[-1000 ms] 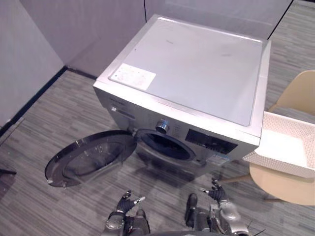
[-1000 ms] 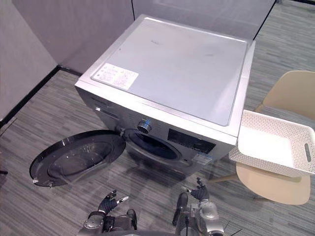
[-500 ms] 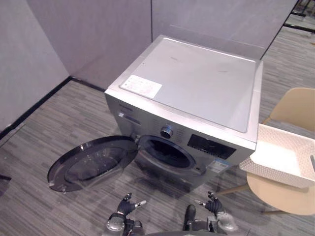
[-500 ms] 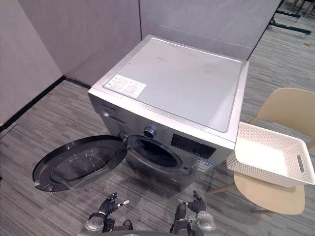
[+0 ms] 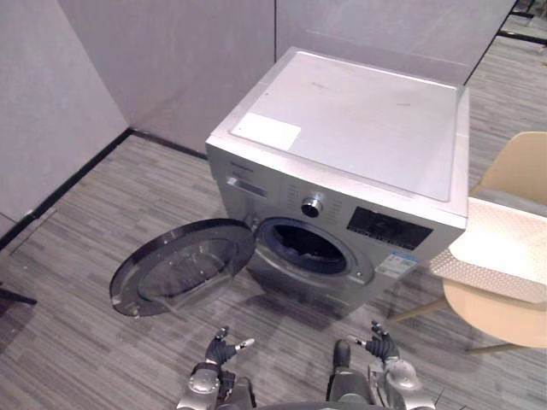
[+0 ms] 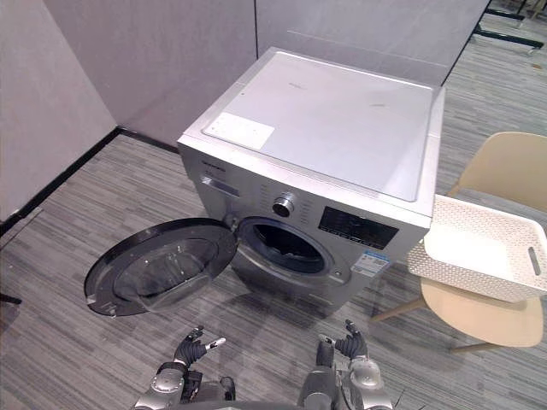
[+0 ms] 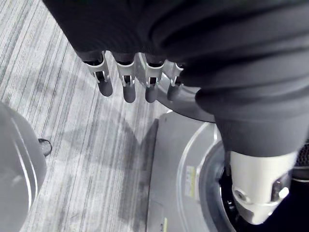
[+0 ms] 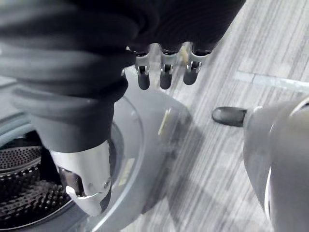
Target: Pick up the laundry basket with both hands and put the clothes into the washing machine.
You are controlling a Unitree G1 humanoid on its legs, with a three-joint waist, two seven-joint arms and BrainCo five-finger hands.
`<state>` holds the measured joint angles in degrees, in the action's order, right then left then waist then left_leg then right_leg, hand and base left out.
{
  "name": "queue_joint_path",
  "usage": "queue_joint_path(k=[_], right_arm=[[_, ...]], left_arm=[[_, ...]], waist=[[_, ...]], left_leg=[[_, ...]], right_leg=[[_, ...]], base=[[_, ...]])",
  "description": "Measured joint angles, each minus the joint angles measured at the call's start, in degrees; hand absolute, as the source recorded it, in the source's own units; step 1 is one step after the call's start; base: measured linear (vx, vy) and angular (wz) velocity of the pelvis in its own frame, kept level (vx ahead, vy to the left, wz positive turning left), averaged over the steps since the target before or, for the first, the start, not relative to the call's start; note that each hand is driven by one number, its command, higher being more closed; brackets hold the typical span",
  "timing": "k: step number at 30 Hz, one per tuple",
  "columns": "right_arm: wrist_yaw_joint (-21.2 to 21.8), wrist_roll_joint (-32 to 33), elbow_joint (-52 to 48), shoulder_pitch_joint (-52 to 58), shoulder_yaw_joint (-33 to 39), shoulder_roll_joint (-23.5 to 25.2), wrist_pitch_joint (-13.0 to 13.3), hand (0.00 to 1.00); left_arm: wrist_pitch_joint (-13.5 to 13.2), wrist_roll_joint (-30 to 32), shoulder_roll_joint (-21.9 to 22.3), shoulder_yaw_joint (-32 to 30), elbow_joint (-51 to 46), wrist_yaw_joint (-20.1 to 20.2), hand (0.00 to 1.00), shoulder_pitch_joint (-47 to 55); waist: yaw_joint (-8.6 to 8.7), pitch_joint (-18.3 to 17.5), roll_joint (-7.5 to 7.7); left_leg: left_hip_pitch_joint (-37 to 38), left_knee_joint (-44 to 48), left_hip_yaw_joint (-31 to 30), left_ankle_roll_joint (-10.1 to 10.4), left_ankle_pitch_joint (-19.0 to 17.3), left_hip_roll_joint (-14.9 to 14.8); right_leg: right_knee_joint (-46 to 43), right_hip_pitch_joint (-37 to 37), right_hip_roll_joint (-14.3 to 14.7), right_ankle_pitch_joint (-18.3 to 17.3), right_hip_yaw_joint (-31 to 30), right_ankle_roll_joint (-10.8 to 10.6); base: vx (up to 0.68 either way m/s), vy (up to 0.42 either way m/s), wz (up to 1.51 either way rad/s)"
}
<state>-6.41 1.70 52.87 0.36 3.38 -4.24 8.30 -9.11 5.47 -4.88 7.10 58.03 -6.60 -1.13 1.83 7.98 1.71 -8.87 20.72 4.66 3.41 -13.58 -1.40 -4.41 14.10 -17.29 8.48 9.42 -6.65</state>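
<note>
A white perforated laundry basket rests on a beige chair to the right of the silver washing machine. The basket's inside looks plain white. The machine's round door hangs open to the left, baring the dark drum opening. My left hand and right hand hang low in front of the machine, far from the basket. Both are open and hold nothing. In the wrist views the left hand's fingers and the right hand's fingers are straight over the floor.
Grey partition walls stand behind and to the left of the machine. The open door juts out over the striped grey floor at the front left. The chair's legs reach toward the machine's right corner.
The whole picture has shifted, so the camera has moved; the machine's front now shows more fully. Both hands stay low and open. The basket has not moved on the chair.
</note>
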Motion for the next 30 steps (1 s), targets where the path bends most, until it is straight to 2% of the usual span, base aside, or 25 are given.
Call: queue_joint_path(k=[1, 2, 3, 4, 5, 6, 7, 8, 10, 12, 14, 18, 22, 25, 30], right_arm=[[0.0, 0.0, 0.0, -1.1, -0.4, 0.8, 0.0, 0.0], [0.1, 0.0, -0.1, -2.8, -1.8, 1.2, 0.0, 0.0], [0.1, 0.0, -0.1, -3.2, -2.5, 1.3, 0.0, 0.0], [0.2, -0.1, 0.4, -2.0, -3.8, 1.6, 0.2, 0.0], [0.2, -0.1, 1.0, -1.2, -3.8, 1.9, 0.3, 0.0], [0.3, 0.0, 1.6, -0.3, -3.6, 2.1, 0.4, 0.0], [0.9, 0.4, 2.3, -0.2, -3.2, 2.1, 0.3, 0.0], [1.4, 1.2, 3.7, 0.0, -2.5, 1.8, 0.3, 0.0], [1.5, 2.2, 4.8, 0.3, -1.8, 1.4, 0.2, 0.0], [1.5, 2.8, 5.4, 1.5, -1.0, 0.2, 0.3, 0.0], [1.4, 2.8, 5.9, 1.2, -1.1, 0.1, 0.3, 0.0], [1.3, 2.7, 6.4, 1.3, -0.9, 0.5, 0.2, 0.0], [1.1, 2.7, 6.4, 1.4, -0.9, 0.6, 0.2, 0.0], [1.1, 2.2, 6.3, 1.3, -0.9, 0.6, 0.2, 0.0], [0.6, 2.1, 5.3, 1.7, -0.9, 0.6, 0.2, 0.0]], left_arm=[[0.0, 0.0, -0.2, -0.2, 0.0, -0.1, 0.0, -0.3], [0.0, 0.0, -0.3, -0.5, 0.1, -0.2, 0.0, 0.0], [0.0, 0.0, -0.3, -0.5, 0.3, -0.2, 0.0, 0.1], [0.0, -0.1, -0.1, -0.6, 0.3, -0.6, 0.0, 0.0], [0.0, -0.1, -0.5, -0.6, 0.3, -1.0, 0.0, 0.3], [0.0, -0.2, -0.9, -0.7, 0.3, -1.2, 0.0, 0.9], [0.0, -0.2, -1.3, -1.1, 0.3, -1.1, 0.0, 1.4], [0.1, -0.4, -2.2, -2.2, 0.4, -1.1, 0.0, 1.3], [0.2, -0.4, -1.6, -2.9, 0.5, -1.1, 0.0, 1.1], [0.1, -0.9, 0.1, -3.0, 0.2, -1.1, 0.0, 0.5], [-0.2, -1.1, 0.5, -3.0, -1.4, -1.1, 0.0, 0.1], [-0.2, -2.2, 0.8, -3.0, -2.0, -1.2, 0.0, 0.3], [-0.2, -2.6, 1.3, -2.9, -3.6, -1.6, 0.0, 0.8], [-0.2, -2.7, 1.7, -2.4, -10.7, -2.5, 0.0, 1.9], [-0.3, -2.6, 1.7, -3.8, -24.8, -4.0, 0.0, 2.2]], waist=[[-0.24, 0.4, -0.65], [0.34, 1.0, -1.59], [0.58, 1.4, -2.02], [0.51, 2.0, -2.44], [0.26, 1.9, -2.1], [0.22, 2.0, -2.2], [0.26, 1.5, -0.76], [0.25, 1.3, 0.6], [0.39, 1.4, 0.33], [0.55, 1.2, -1.03], [-0.11, 0.9, -1.02], [-0.65, 0.9, -1.16], [-1.09, 0.4, -2.1], [-1.3, 0.1, -2.83], [-1.28, 0.0, -2.86]], left_leg=[[-1.0, 0.5, 1.5, -0.9, -0.2, 0.1], [-0.8, -1.7, 3.4, -2.6, 1.0, -0.7], [-0.2, -3.0, 3.9, -3.2, 1.7, -1.2], [2.1, -4.4, 4.8, -3.2, 1.9, -2.1], [2.8, -4.9, 5.0, -3.2, 1.9, -2.2], [3.6, -5.3, 5.1, -3.2, 1.9, -2.1], [4.1, -5.7, 5.1, -3.1, 1.9, -1.8], [4.3, -5.9, 5.7, -2.8, 2.1, -1.2], [4.5, -7.3, 5.8, -1.9, 3.1, -1.0], [5.3, -10.7, 5.7, -0.9, 5.4, -2.8], [5.6, -12.8, 6.5, -0.4, 6.6, -4.2], [6.9, -15.4, 6.6, 0.9, 9.2, -4.3], [9.1, -16.9, 6.4, 0.5, 9.8, -4.2], [9.8, -18.9, 6.1, 0.3, 10.4, -4.4], [10.8, -20.7, 5.3, 0.8, 11.1, -4.5]], right_leg=[[0.6, 1.3, -0.1, -1.0, 1.3, 5.4], [-0.9, 2.1, 0.0, -5.8, 2.5, 7.5], [-4.1, 3.3, -0.2, -7.5, 2.5, 6.6], [-18.6, 5.4, 1.2, -9.5, 2.3, 5.7], [-23.6, 4.6, 2.1, -11.3, 2.4, 5.6], [-27.1, 3.1, 3.3, -15.0, 2.6, 5.0], [-28.2, 1.7, 4.2, -18.5, 3.1, 4.3], [-26.1, 1.0, 4.5, -20.3, 3.3, 3.1], [-21.1, -0.6, 5.4, -20.2, 4.4, 3.0], [-11.8, -4.3, 8.6, -16.2, 6.0, 3.1], [-5.5, -6.1, 10.9, -12.8, 5.8, 3.7], [3.3, -9.9, 12.6, -7.9, 5.0, 4.2], [8.4, -13.7, 13.5, -5.2, 5.0, 4.4], [10.1, -14.2, 14.2, -3.8, 5.0, 4.8], [10.4, -14.6, 14.4, -3.5, 5.4, 4.9]], base=[[-0.09, 0.189, -0.67], [-0.1, 0.133, -0.58], [-0.09, 0.055, -0.43], [0.01, 0.015, -0.28], [0.03, 0.013, -0.24], [0.06, -0.032, -0.12], [0.05, -0.068, -0.21], [0.08, -0.069, -0.27], [0.08, -0.046, -0.2], [0.04, -0.063, -0.08], [0.01, -0.06, -0.19], [-0.01, -0.047, -0.13], [-0.04, -0.023, -0.02], [-0.09, -0.018, 0.01], [-0.09, -0.011, 0.03]])
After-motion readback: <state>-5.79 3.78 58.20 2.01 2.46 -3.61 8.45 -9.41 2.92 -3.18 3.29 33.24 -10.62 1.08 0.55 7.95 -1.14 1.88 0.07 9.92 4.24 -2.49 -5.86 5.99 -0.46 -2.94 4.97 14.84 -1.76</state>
